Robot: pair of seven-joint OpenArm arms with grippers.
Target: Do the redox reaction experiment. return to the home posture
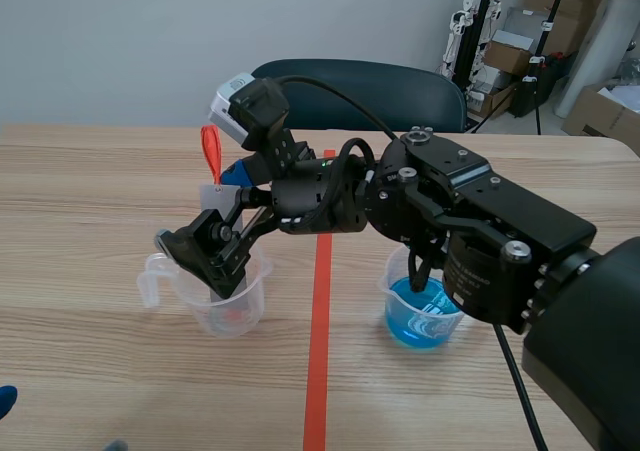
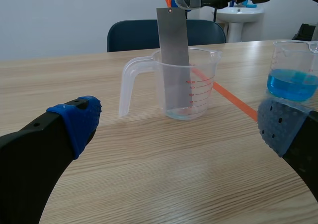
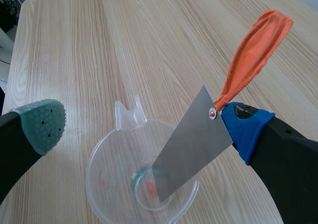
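Observation:
A clear measuring cup (image 1: 238, 309) stands left of the tape line. A grey metal strip (image 1: 211, 198) with an orange ribbon (image 1: 210, 149) leans inside it. My right arm reaches across the middle; its gripper (image 1: 198, 207) is open around the strip's top, over the cup. In the right wrist view the strip (image 3: 191, 144) rests its upper corner against the blue pad (image 3: 246, 127), with the green pad (image 3: 42, 123) far off. A beaker of blue liquid (image 1: 422, 316) stands right of the line. My left gripper (image 2: 181, 124) is open low over the table, short of the cup (image 2: 198, 80).
An orange-red tape line (image 1: 320, 321) runs between the two vessels. A dark chair (image 1: 380, 91) stands beyond the table's far edge, with boxes (image 1: 520, 51) further back. The right arm's bulk (image 1: 500, 241) hangs above the blue beaker.

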